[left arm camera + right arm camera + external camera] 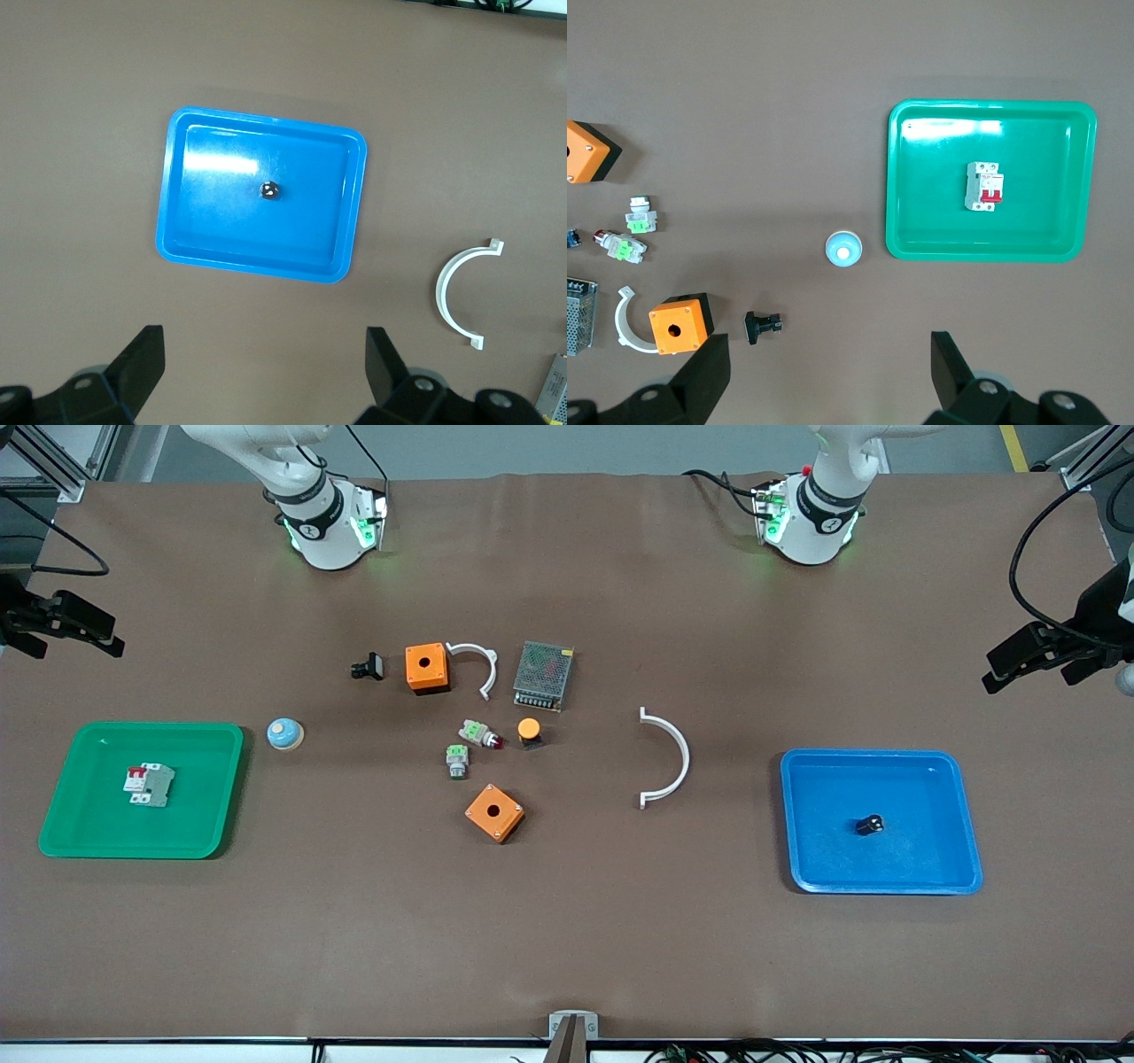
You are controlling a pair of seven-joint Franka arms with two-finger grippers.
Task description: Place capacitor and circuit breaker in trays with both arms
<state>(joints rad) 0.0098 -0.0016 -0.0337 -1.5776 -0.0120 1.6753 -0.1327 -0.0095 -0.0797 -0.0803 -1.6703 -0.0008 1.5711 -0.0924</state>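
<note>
The circuit breaker point(148, 784) lies in the green tray point(62, 828); the capacitor point(869, 825) lies in the blue tray point(961, 872); left gripper point(1045, 654) and right gripper point(66, 627) wait at the bench ends, fingers apart, holding nothing

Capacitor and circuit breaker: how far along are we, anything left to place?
Both look placed: the capacitor lies in the blue tray, the circuit breaker in the green tray. Nothing is in hand: the left gripper and right gripper are open and empty, each raised over the table. Nothing seems left.
</note>
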